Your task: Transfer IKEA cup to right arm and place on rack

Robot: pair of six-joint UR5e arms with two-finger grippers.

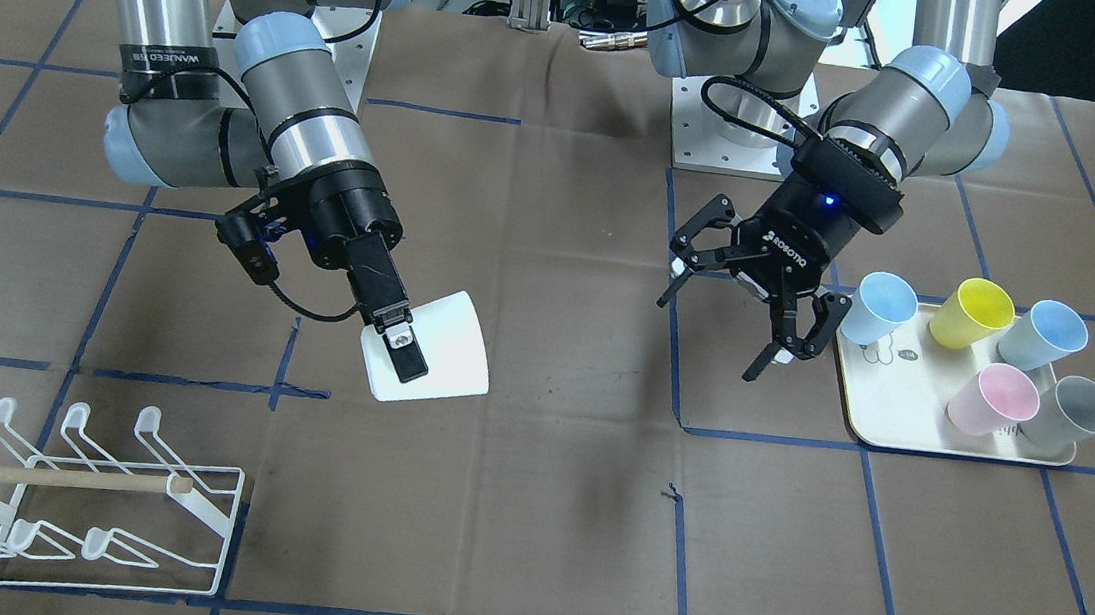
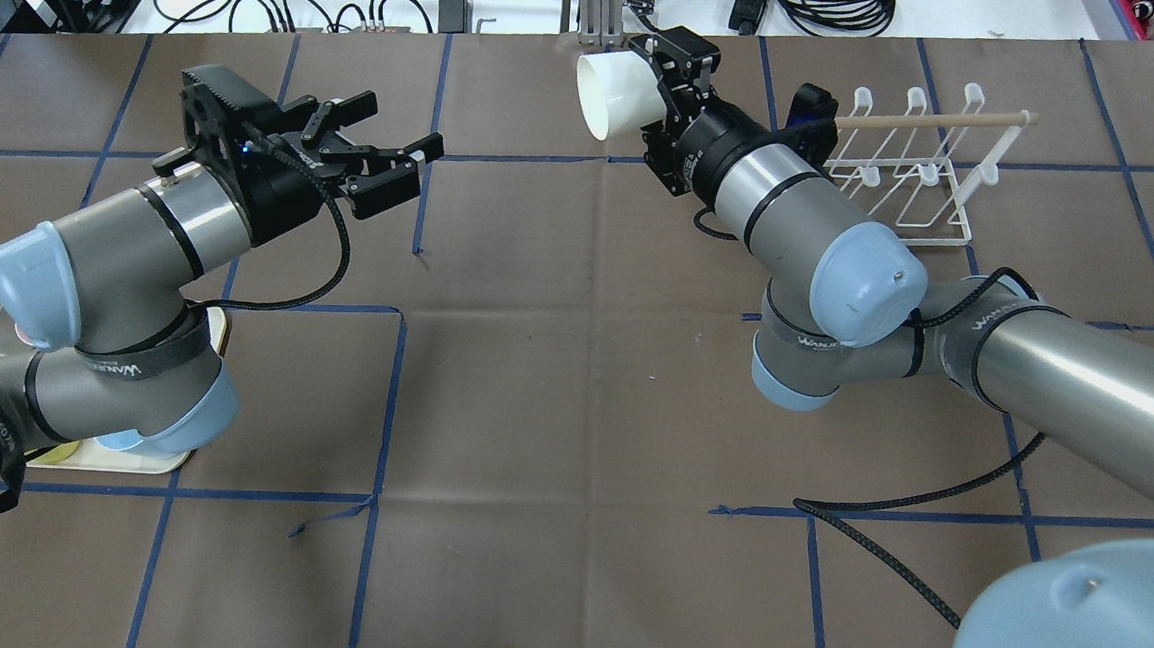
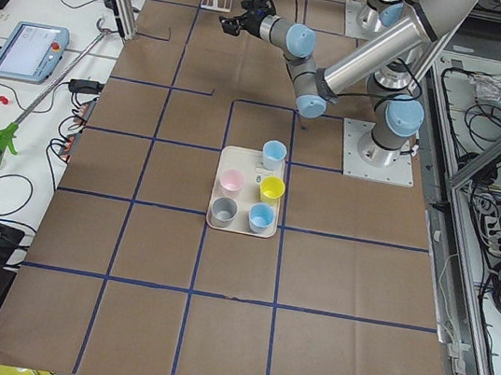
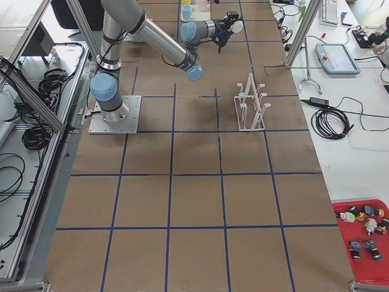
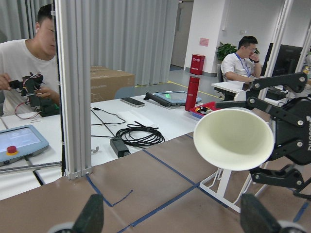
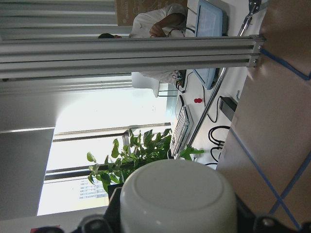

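Right hand: my short fingers are clamped across the white plastic cup, near its base. The cup lies on its side in the air, clear of the brown paper tabletop with its blue tape grid.

The cup's mouth points away from the white wire cup rack with a wooden dowel and toward my left hand. The cup is off the rack. It hangs near it, on the side that faces the tabletop's middle, and touches no prong. The rack stands flat on its rectangular base.

Left hand: long fingers spread apart, nothing between them. It is farther from the rack than the cup, with a gap between it and the cup's mouth.

Cream tray: well apart from the rack, beyond my left hand. Five pastel cups stand on it: two light blue, one yellow, one pink, one grey.
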